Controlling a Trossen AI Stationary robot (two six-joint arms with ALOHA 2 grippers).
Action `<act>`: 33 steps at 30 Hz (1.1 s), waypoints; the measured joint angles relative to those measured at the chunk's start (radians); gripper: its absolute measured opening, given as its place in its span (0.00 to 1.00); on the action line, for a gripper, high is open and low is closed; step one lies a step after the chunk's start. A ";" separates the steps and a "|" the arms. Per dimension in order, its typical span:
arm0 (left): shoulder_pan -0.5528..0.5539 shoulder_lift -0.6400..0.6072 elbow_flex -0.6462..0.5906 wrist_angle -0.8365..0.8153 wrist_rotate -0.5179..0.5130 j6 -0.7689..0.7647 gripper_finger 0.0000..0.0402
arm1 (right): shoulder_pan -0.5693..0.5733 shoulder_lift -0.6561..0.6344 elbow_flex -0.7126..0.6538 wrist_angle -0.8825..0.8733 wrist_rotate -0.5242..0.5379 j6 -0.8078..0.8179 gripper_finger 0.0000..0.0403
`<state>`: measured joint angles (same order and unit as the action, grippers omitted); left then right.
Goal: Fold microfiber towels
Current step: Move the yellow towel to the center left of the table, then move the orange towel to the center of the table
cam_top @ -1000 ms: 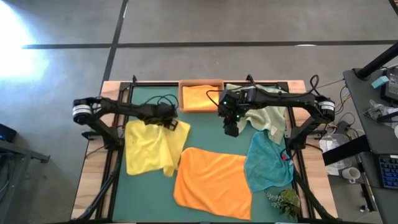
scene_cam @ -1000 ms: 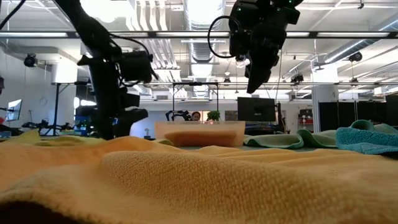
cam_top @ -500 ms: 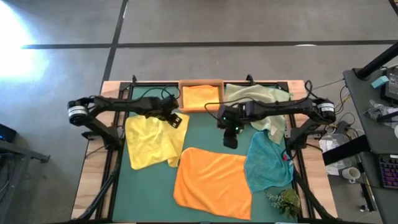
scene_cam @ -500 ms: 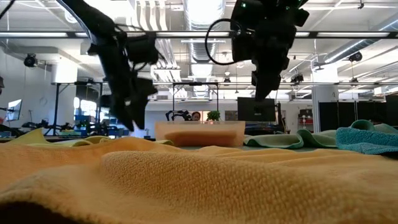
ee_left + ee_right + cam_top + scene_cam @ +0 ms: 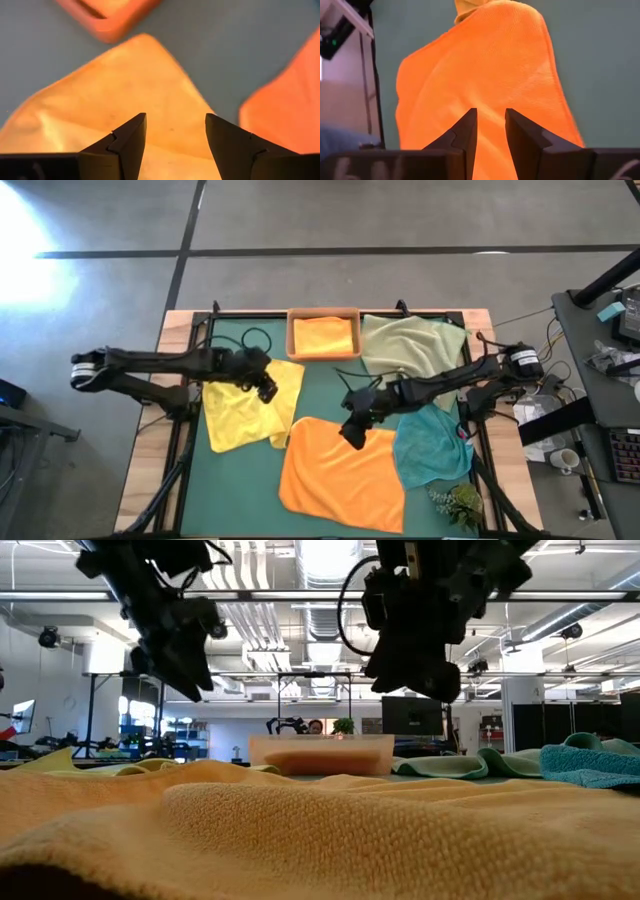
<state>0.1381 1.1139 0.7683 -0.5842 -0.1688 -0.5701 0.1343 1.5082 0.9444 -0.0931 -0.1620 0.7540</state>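
Observation:
A large orange towel (image 5: 340, 472) lies spread on the green mat (image 5: 325, 390) near the front edge and fills the low view's foreground (image 5: 300, 830). My right gripper (image 5: 352, 432) hangs over its far edge (image 5: 490, 75), fingers a little apart and holding nothing. A yellow towel (image 5: 245, 408) lies flat at the left. My left gripper (image 5: 266, 386) hovers open above its far right corner (image 5: 140, 85). A teal towel (image 5: 430, 445) and a pale green towel (image 5: 410, 345) lie at the right. Another orange towel (image 5: 323, 337) sits folded in the plastic tray (image 5: 294, 340).
The plastic tray (image 5: 320, 753) stands at the mat's far edge, in the middle. A small green plant (image 5: 458, 504) sits at the table's near right corner. Bare mat shows between the yellow towel and the pale green one. A desk with gear stands beyond the right edge.
My right gripper has swung from beside the tray toward the near edge and come down over the orange towel's far edge, rolling as it went. My left gripper has risen above the yellow towel's far right corner.

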 joint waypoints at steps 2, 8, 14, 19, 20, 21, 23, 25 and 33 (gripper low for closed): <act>-0.035 -0.006 -0.008 -0.002 -0.001 0.000 0.47 | 0.022 0.000 -0.019 0.012 0.029 0.051 0.23; -0.107 0.005 -0.023 0.000 -0.003 -0.001 0.47 | 0.079 0.001 -0.046 0.013 0.061 0.152 0.23; -0.127 0.030 -0.045 -0.002 -0.004 0.000 0.47 | 0.133 0.039 -0.038 0.004 0.103 0.208 0.16; -0.127 0.050 -0.047 0.004 -0.004 0.000 0.47 | 0.157 0.114 0.001 0.006 0.093 0.233 0.12; -0.127 0.051 -0.048 -0.001 -0.003 0.000 0.47 | 0.159 0.132 0.012 0.006 0.080 0.235 0.11; -0.127 0.050 -0.049 -0.001 -0.003 0.000 0.47 | 0.159 0.150 0.023 0.003 0.076 0.242 0.11; -0.127 0.050 -0.049 0.000 -0.003 0.000 0.47 | 0.159 0.188 0.045 0.003 0.074 0.242 0.10; -0.127 0.050 -0.051 0.000 -0.003 0.000 0.47 | 0.158 0.224 0.065 0.000 0.060 0.243 0.09; -0.127 0.049 -0.052 0.000 -0.003 0.001 0.47 | 0.158 0.296 0.122 -0.129 0.051 0.269 0.08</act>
<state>0.0109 1.1633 0.7160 -0.5842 -0.1717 -0.5694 0.2924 1.8045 1.0660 -0.2218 -0.1110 1.0225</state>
